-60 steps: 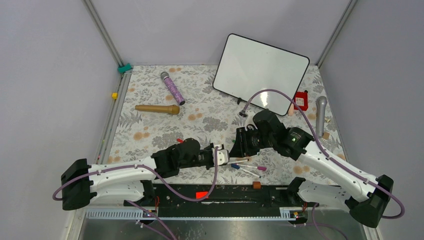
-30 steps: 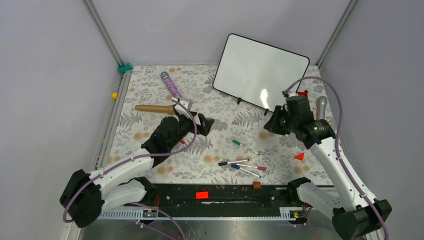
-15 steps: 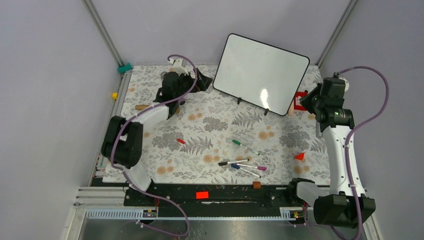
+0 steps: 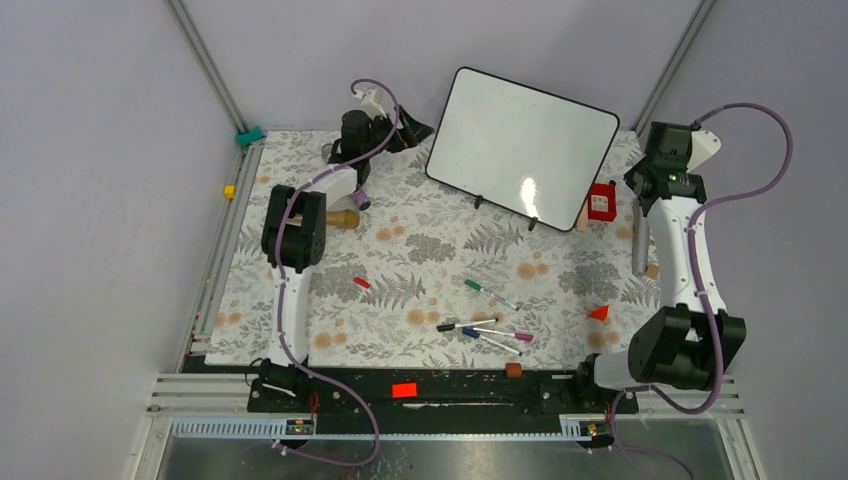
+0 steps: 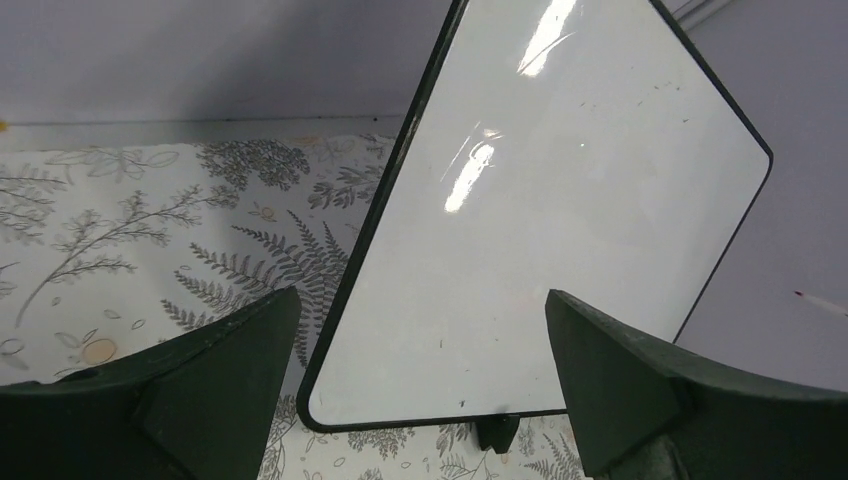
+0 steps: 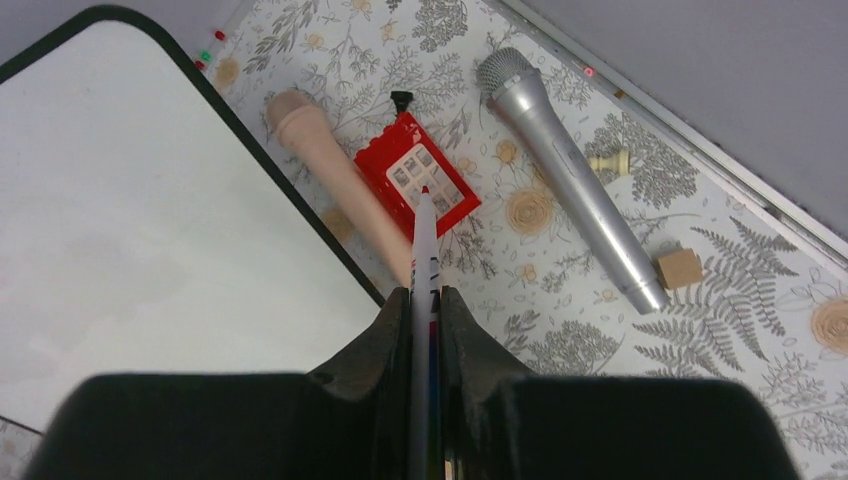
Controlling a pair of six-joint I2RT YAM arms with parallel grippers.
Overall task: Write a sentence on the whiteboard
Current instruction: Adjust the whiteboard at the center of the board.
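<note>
Upper centre of the top view, at the far edge of the floral worktop [image 4: 420, 260]: whiteboard [image 4: 522, 140], standing on two small black feet. Glossy white face, thin black frame, rounded corners; glare streaks and a few faint specks, plain white otherwise.

Left gripper [image 5: 415, 330] wide open just left of the board, holding nothing, facing its near edge. Right gripper [image 6: 425, 300] closed on a marker [image 6: 424, 240], red tip overlapping a red card [image 6: 417, 177] in the frame, right of the board.

Grid of small panels on that card, too small to read; print on the marker barrel blurred.

Only one foot in the left wrist view, far corner cut off. In the right wrist view, just one board corner at upper left. Right gripper itself hard to make out from above.
</note>
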